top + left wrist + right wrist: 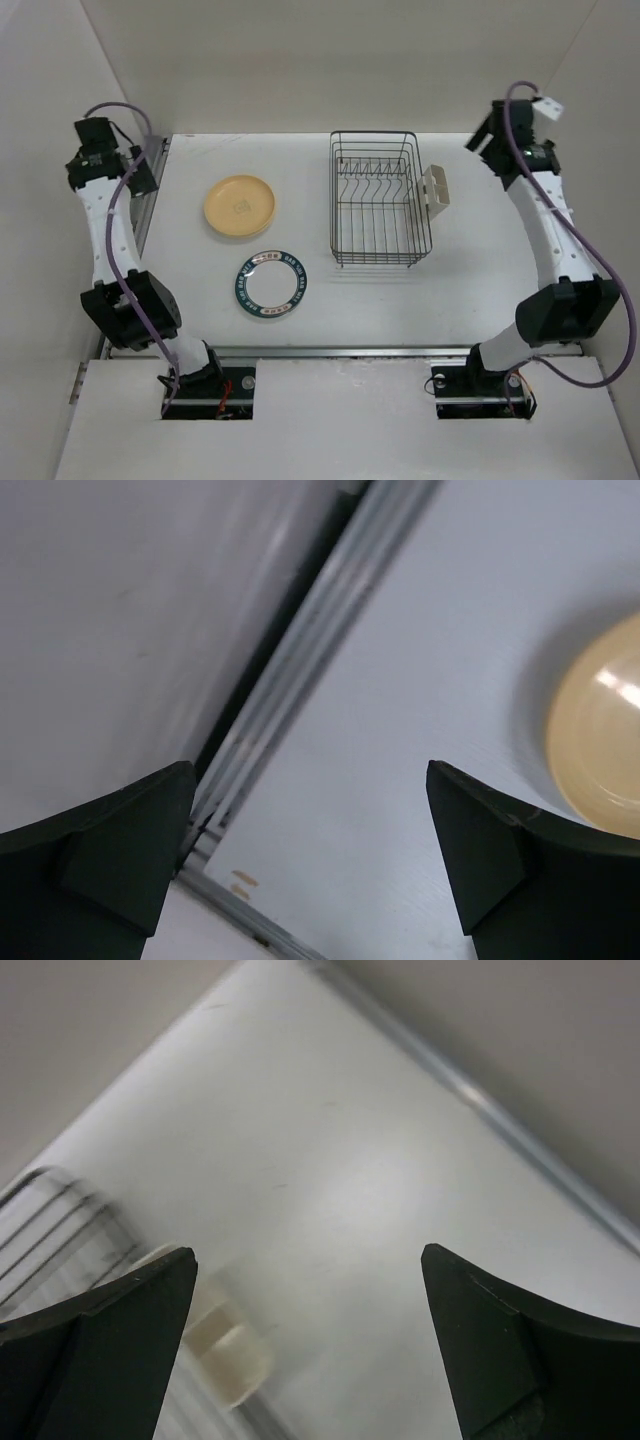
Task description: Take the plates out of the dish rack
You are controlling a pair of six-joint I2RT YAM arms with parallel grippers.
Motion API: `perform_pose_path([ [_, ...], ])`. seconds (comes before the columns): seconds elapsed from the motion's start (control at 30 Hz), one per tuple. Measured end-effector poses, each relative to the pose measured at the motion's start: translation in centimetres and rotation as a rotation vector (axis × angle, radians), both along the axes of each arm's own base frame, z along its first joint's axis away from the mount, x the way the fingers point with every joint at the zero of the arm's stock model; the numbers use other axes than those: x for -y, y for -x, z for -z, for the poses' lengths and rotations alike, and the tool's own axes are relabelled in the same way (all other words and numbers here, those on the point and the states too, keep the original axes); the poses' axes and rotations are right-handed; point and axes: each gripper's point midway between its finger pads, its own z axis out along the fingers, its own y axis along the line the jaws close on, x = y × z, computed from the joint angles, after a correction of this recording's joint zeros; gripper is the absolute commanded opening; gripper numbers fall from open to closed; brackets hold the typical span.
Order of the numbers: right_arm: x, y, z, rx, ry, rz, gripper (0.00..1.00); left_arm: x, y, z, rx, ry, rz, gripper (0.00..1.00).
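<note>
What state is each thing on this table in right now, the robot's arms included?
Dish rack: upright on the table, no plates inside.
Cream holder: hanging on the rack's side.
Orange-yellow plate: flat on the table, outside the rack.
Teal-rimmed plate: flat on the table, outside the rack.
Left end effector: open, empty.
Right end effector: open, empty.

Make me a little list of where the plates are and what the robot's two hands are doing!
dish rack: on the table, no plates seen in it
cream holder: clipped on the rack's right side
yellow plate: flat on the table, left of the rack
teal-rimmed plate: flat on the table, nearer the arm bases than the yellow one, not touching it
left gripper: open, empty, by the table's left edge
right gripper: open, empty, right of the rack
</note>
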Motion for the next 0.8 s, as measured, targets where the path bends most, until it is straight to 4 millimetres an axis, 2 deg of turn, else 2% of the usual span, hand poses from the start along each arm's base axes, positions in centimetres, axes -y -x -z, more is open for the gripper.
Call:
perform_pose_path([
  [0.07, 6.1, 2.4, 1.5, -0.053, 0.020, 0.168, 1.00, -2.8, 2.0, -1.2, 0.014, -0.035, -0.103, 1.00],
  [0.1, 7.9, 3.9, 2.3, -0.089, 0.031, 0.224, 1.00, -4.1, 3.1, -1.3, 0.002, -0.048, -0.154, 1.00],
  [0.13, 8.8, 5.2, 3.0, -0.120, 0.041, 0.256, 1.00, -5.0, 4.0, -1.2, -0.015, -0.058, -0.194, 1.00],
  [0.23, 8.3, 7.5, 3.2, -0.144, 0.048, 0.252, 1.00, -5.8, 5.9, 0.2, -0.084, -0.070, -0.256, 1.00],
  [0.33, 7.3, 9.6, 2.0, -0.094, 0.034, 0.222, 1.00, -4.9, 7.7, 2.3, -0.148, -0.050, -0.258, 1.00],
  [0.43, 7.2, 12.1, 0.2, -0.006, 0.015, 0.235, 1.00, -3.6, 9.3, 3.6, -0.186, -0.018, -0.248, 1.00],
  [0.6, 7.3, 15.6, -1.3, 0.109, -0.014, 0.259, 1.00, -2.2, 10.6, 2.7, -0.143, 0.006, -0.241, 1.00],
  [0.8, 7.2, 17.9, -2.0, 0.194, -0.041, 0.261, 1.00, -0.7, 11.9, 1.5, -0.078, 0.021, -0.221, 1.00],
])
